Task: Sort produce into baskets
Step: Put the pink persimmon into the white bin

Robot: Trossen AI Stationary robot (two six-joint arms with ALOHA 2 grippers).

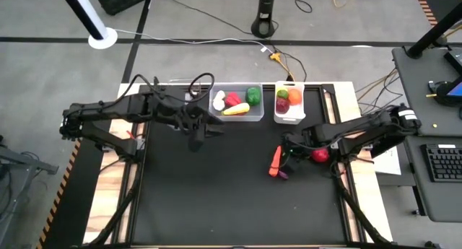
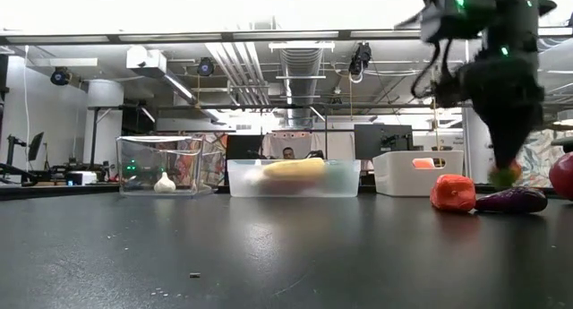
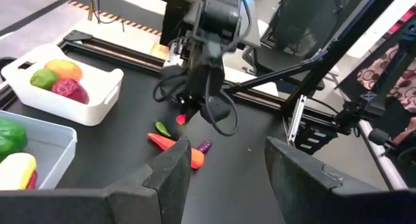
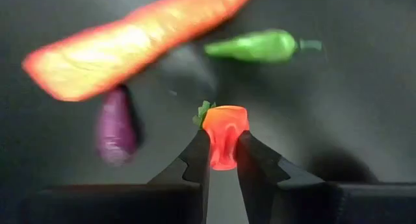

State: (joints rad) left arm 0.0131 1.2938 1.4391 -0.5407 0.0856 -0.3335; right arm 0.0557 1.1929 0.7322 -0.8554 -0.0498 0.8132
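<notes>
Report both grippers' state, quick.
Left gripper: jaws open, empty, beside the wider clear bin.
Right gripper: jaws shut on a strawberry.

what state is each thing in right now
right gripper: fingers shut on a strawberry
left gripper: fingers open, empty, by the wide bin
carrot: lying on the table, loose
purple piece: on the table beside the carrot
green chili: on the table, loose
red apple: on the table by the right arm
white bin: holds three pieces
wide bin: holds several pieces
</notes>
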